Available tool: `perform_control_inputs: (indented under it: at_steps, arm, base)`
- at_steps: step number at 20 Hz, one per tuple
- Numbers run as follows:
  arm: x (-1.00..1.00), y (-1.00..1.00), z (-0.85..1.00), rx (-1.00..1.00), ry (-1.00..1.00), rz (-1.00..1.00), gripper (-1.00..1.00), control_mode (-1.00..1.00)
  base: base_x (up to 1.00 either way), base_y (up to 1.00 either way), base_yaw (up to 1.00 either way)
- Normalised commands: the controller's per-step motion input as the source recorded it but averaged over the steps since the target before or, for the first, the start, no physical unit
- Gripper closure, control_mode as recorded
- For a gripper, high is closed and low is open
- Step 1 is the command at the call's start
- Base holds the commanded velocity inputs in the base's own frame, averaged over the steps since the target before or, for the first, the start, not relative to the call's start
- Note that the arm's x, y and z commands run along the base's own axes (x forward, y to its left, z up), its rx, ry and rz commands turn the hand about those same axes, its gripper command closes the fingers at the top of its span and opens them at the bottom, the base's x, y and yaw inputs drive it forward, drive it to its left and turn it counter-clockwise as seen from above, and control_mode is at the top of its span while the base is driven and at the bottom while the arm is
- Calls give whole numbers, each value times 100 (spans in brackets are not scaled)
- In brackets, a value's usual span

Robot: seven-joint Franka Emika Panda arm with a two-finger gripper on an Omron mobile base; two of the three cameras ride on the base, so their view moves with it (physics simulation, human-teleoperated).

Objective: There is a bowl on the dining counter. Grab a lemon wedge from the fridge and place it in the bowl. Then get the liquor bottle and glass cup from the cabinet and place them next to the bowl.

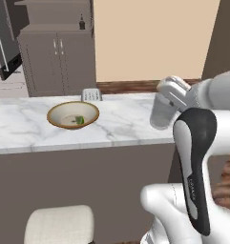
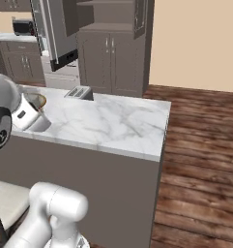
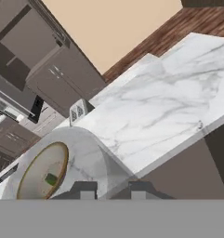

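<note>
A plain beige wall (image 2: pixel 195 43) meets dark wood-plank floor (image 2: pixel 200 160); a pale stool (image 1: pixel 59 225) stands nearby.

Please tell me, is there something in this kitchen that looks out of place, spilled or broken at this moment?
Nothing is spilled or broken. The bowl sits upright on the dining counter with the green lemon wedge inside. The gripper holds the glass cup at the counter. The one odd thing: the cabinet behind stands with its upper doors open.

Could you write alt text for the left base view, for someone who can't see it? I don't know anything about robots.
A white robot arm's gripper holds a clear glass cup over the marble dining counter, to the right of a tan bowl with a green lemon wedge in it. Behind stands a brown cabinet with a small dark liquor bottle on its shelf.
</note>
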Motion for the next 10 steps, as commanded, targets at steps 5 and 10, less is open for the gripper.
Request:
perform_control_inputs:
  at_steps: [5,10]
  arm:
    - [100,19,5,0,5,0,100,-100]
    - [86,19,-32,0,13,0,100,-100]
  base:
    - [0,0,0]
    - [0,0,0]
